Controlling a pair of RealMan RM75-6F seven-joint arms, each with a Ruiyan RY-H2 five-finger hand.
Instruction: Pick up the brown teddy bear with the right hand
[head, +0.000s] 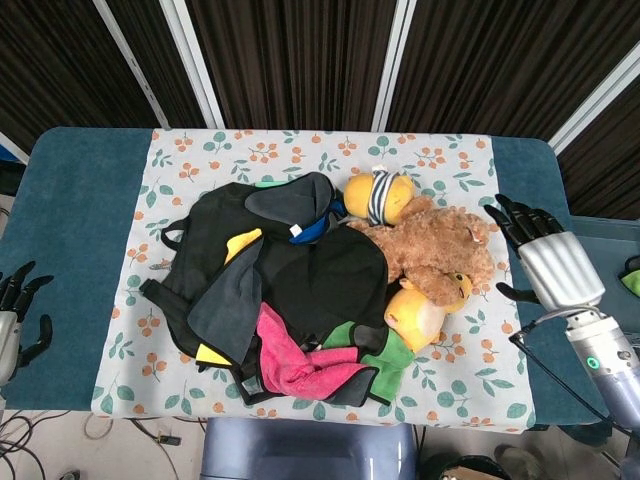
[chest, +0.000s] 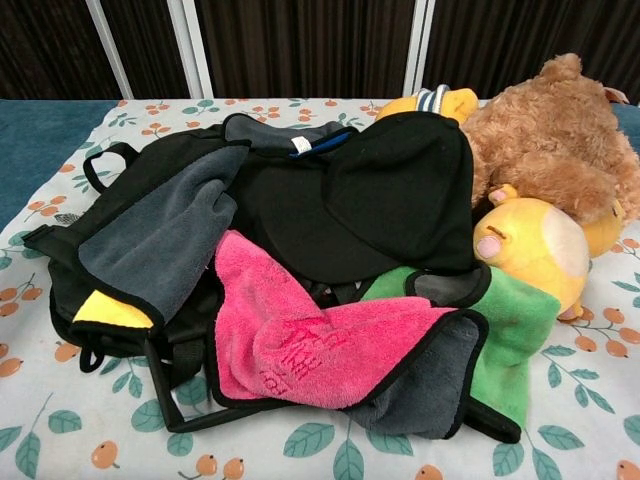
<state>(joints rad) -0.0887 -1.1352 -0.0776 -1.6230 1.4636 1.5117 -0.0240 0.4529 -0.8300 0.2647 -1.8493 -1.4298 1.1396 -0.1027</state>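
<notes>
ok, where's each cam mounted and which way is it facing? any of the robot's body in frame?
Head view: sits high, looking steeply down on the whole table; shows the right hand, fingers spread, beside the brown teddy bear, and the left hand at the frame's left edge.
Chest view: sits low at the near table edge, looking down at a slant across the pile; no hand or arm shows.
Shared: teddy bear, yellow plush, pink towel, black bag, floral cloth.
</notes>
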